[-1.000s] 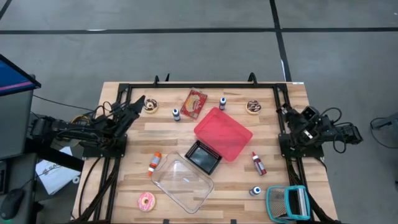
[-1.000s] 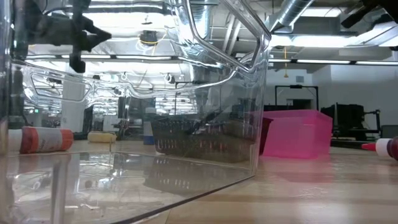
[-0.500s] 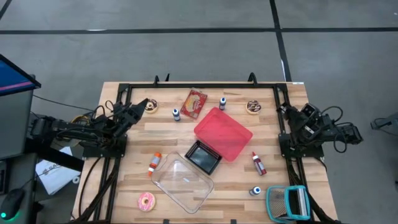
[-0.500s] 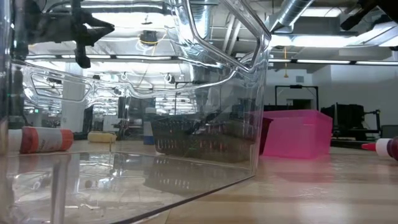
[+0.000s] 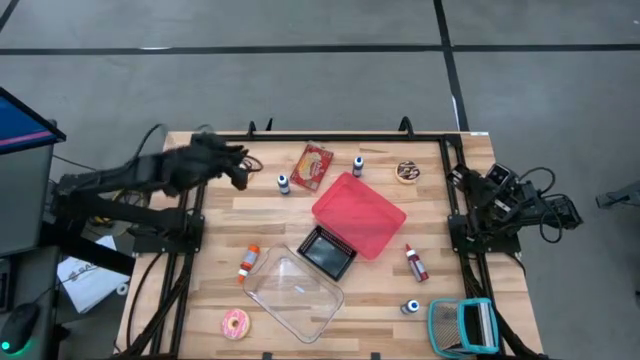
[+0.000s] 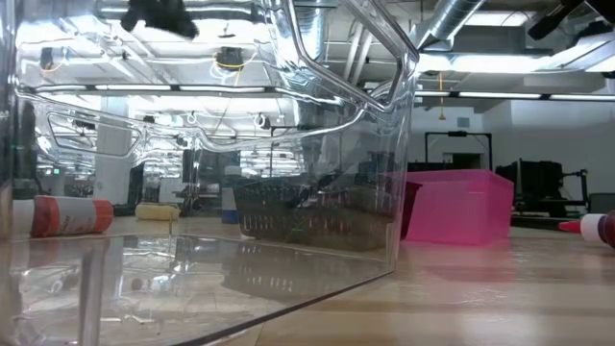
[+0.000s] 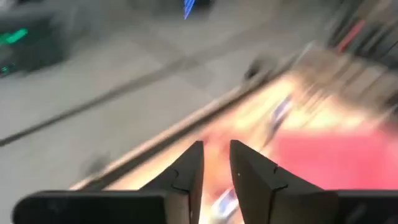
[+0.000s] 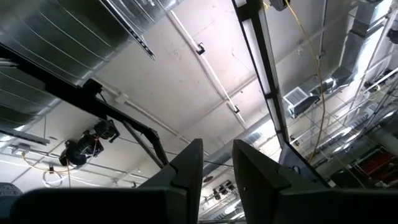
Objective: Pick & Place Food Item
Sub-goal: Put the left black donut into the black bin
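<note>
My left gripper (image 5: 240,170) hangs raised over the table's far left corner. Its fingers (image 7: 189,171) stand close together with nothing between them, and the view is blurred. It covers the spot where a small donut lay. A red food packet (image 5: 312,166) lies flat at the far middle, a chocolate donut (image 5: 406,172) at the far right and a pink donut (image 5: 236,324) at the near left. My right gripper (image 8: 217,168) is slightly open and empty at the table's right edge, pointing up at the ceiling.
A pink bin (image 5: 358,214), a black basket (image 5: 327,252) and a clear container (image 5: 295,297) sit mid-table. Small bottles (image 5: 283,184) (image 5: 357,166) (image 5: 247,262) (image 5: 416,263) lie around them. A teal holder (image 5: 462,326) stands at the near right corner.
My left arm has swung a little higher beside the far-left donut. Its gripper has stayed well clear of the table and rolled about its own line, ending over the donut's spot. In the low view it has climbed to the top edge.
</note>
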